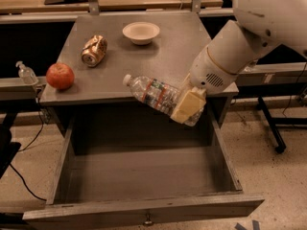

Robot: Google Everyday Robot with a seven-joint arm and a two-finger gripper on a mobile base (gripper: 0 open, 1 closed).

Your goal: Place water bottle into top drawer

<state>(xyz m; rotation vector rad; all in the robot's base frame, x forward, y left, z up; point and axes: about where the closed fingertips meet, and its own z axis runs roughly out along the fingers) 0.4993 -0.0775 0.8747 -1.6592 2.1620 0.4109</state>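
One water bottle (pixel 151 92), base clamped in the jaws, lies crosswise, cap raised; it hangs above the open top drawer (pixel 144 176).

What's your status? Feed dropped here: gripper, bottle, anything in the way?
Gripper shut on water bottle, at tabletop's front edge. Bottle tilted, cap up-left, above open top drawer. Can, apple, bowl sit on tabletop, off the path.

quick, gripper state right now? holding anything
Gripper: fingers shut on the water bottle, holding it tilted in the air, cap to the left, above the back of the open top drawer.
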